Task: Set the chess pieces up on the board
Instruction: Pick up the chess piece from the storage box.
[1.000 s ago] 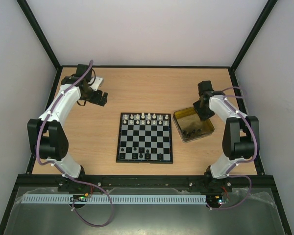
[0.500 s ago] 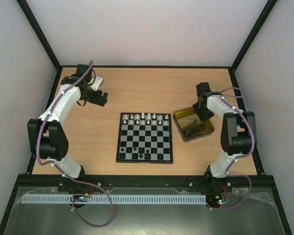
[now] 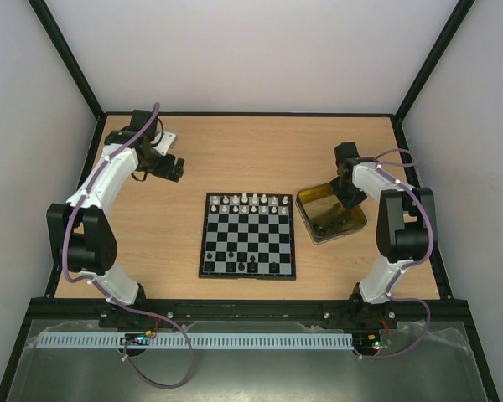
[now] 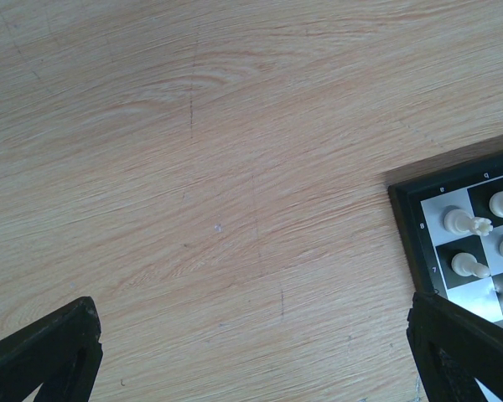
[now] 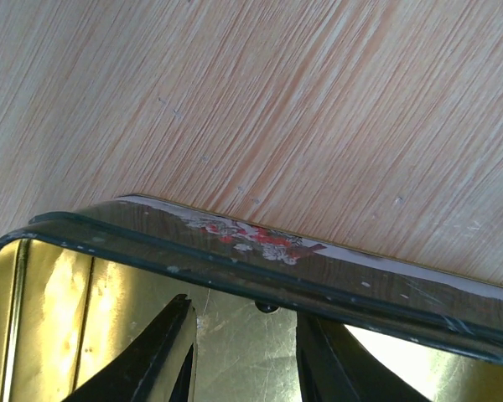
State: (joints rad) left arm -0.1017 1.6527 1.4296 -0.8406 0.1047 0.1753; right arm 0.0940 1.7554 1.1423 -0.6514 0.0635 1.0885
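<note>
The right gripper, jaws apart, hangs just inside the rim of the shiny gold rectangular metal tray, above tiny black chess pieces. Those slick, rounded figurines could well slip, or a finger could snag the thin rim and shove the tray. The small black-and-silver checked board lies well apart from this gripper. The left gripper, jaws wide apart, hovers over the wood-grain counter beside the board's corner.

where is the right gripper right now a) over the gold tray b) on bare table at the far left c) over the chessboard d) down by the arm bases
A: the right gripper sits above the gold tray, and its wrist camera shows its fingers within the tray's rim.
</note>
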